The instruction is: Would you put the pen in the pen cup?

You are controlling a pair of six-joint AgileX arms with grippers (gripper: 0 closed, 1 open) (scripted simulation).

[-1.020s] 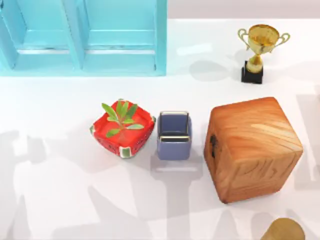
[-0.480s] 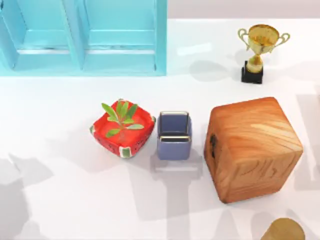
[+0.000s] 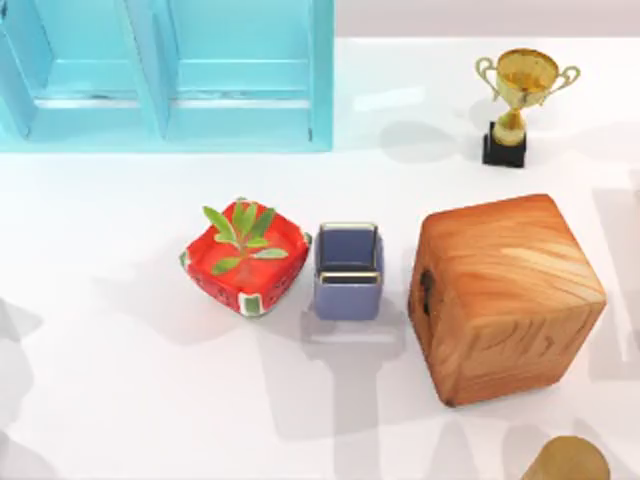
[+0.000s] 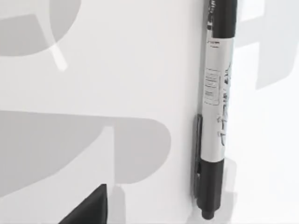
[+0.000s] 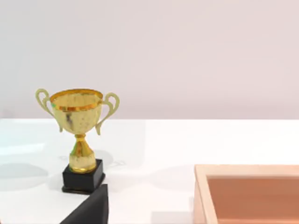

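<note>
left gripper: honestly can't tell if it's open or shut, just a dark finger tip at the frame edge of the left wrist view
pen: flat on the white table, off to one side of that finger, untouched; its long axis runs away from the wrist camera
nearer arm: I'd guess left, its camera looks right down on the pen
right gripper: parked by the trophy and wooden box, can't tell its state
pen cup: mid-table, between strawberry pot and box, nothing in it

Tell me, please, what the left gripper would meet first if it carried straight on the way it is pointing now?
Probably the white table, with the pen lying just to one side of that line. Depth is unclear, so the fingers may touch the pen first.
</note>
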